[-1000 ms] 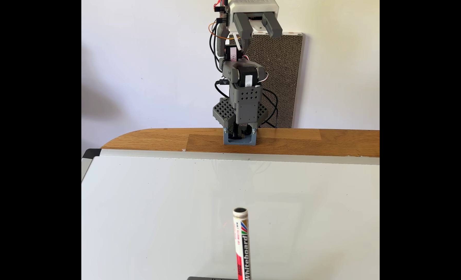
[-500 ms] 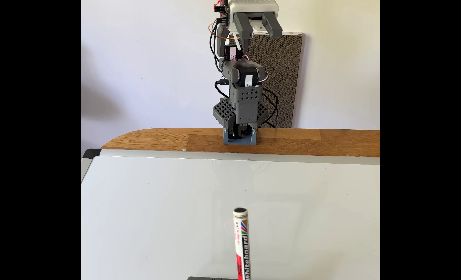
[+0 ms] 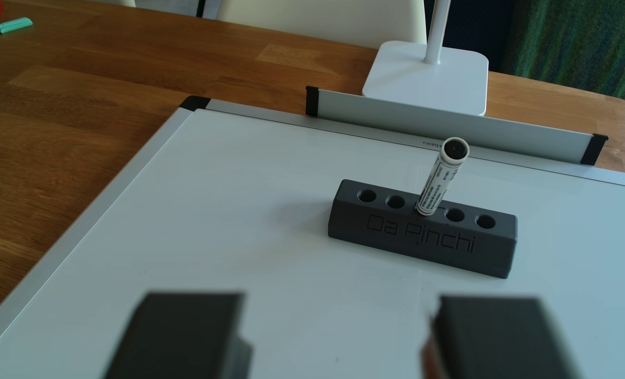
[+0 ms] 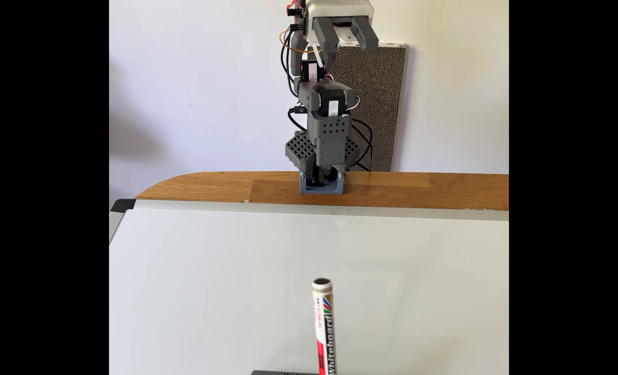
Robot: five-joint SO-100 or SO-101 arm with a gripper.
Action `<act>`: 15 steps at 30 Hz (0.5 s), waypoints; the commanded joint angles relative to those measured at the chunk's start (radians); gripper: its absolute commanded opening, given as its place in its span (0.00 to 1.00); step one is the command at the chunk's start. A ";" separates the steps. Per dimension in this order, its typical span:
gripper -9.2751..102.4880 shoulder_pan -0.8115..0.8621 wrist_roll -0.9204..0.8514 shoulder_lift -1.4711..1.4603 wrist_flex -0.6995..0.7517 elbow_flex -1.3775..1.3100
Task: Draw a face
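In the other view, the hand (image 3: 334,335) hangs wide open and empty over a blank whiteboard (image 3: 230,204), its two dark fingers (image 3: 179,335) blurred at the near edge. Ahead and to the right, a whiteboard marker (image 3: 440,178) stands in the middle hole of a dark marker holder (image 3: 420,233) lettered "Da Pinchi". A clean pickup likely means straddling the barrel squarely and lifting straight up. This view alone shows the holder's four free holes, a white lamp base (image 3: 427,76) and a green pen (image 3: 6,27) on the table (image 3: 66,91).

In the fixed view, the arm (image 4: 327,119) stands folded upright at the far table edge, hand (image 4: 347,38) raised high, well apart from the marker (image 4: 325,324).
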 commanded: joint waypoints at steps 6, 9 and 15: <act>0.99 -0.003 -0.006 0.067 -0.008 -0.020; 0.99 -0.008 -0.006 0.067 -0.008 -0.020; 0.99 -0.011 -0.006 0.067 -0.008 -0.020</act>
